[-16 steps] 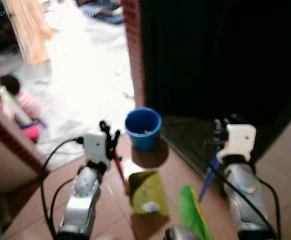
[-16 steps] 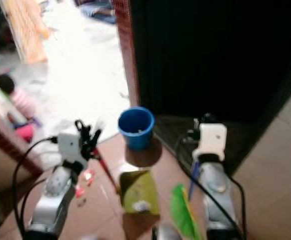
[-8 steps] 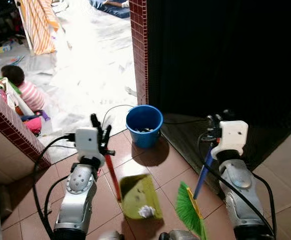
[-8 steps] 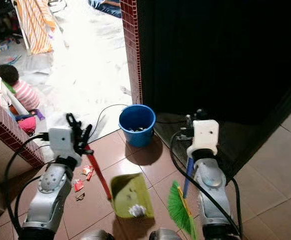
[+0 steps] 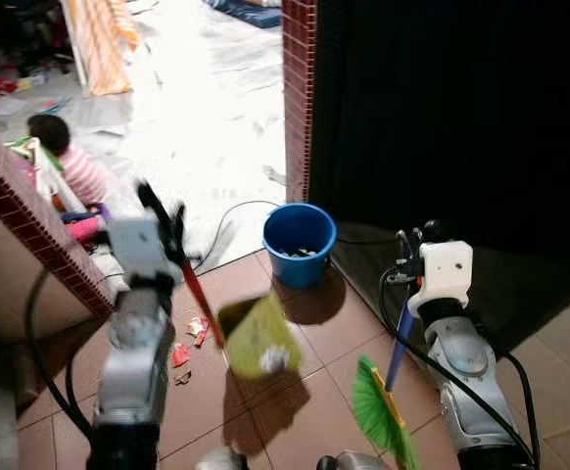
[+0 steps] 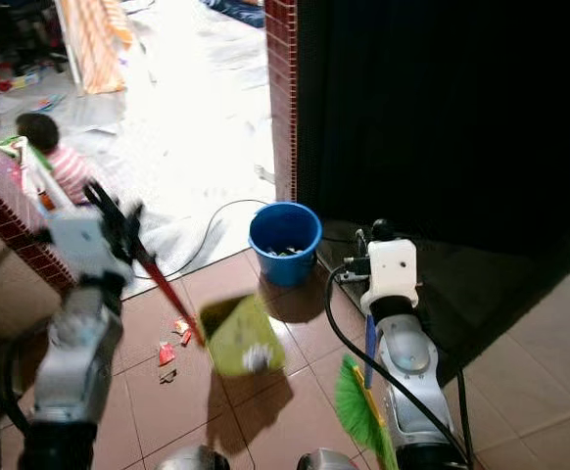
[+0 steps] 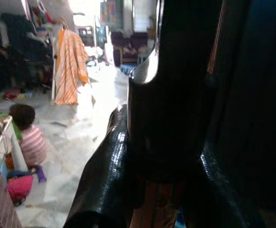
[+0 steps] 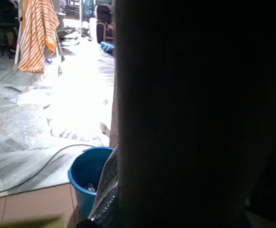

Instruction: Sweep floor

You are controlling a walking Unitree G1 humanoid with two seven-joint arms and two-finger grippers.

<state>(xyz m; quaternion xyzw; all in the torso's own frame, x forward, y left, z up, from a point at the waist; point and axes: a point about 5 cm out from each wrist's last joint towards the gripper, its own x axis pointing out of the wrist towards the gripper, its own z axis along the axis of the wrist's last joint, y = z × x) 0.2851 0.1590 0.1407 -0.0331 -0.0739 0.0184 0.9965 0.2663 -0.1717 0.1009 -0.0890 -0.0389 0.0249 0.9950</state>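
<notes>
My left gripper (image 5: 163, 211) is raised and shut on the red handle (image 5: 199, 299) of a yellow-green dustpan (image 5: 256, 338). The pan hangs tilted above the tiles, blurred, with a white paper wad (image 5: 266, 362) in it. A blue bucket (image 5: 300, 245) holding some rubbish stands just beyond the pan, at the foot of the brick pillar. My right gripper (image 5: 412, 240) is shut on the blue stick (image 5: 399, 345) of a broom, whose green bristles (image 5: 378, 411) rest low by my right side. Red and white scraps (image 5: 189, 338) lie on the tiles under my left arm.
A red brick pillar (image 5: 300, 98) edges a dark doorway on the right. A low brick wall (image 5: 30, 215) runs along the left. A small person (image 5: 65, 166) sits on the bright floor beyond it. A cable (image 5: 231, 213) trails past the bucket. An orange striped cloth (image 7: 71, 66) hangs far back.
My left arm has lifted the dustpan off the tiles and swung it up and leftward. The camera has shifted as well. The right arm and broom have kept their pose.
</notes>
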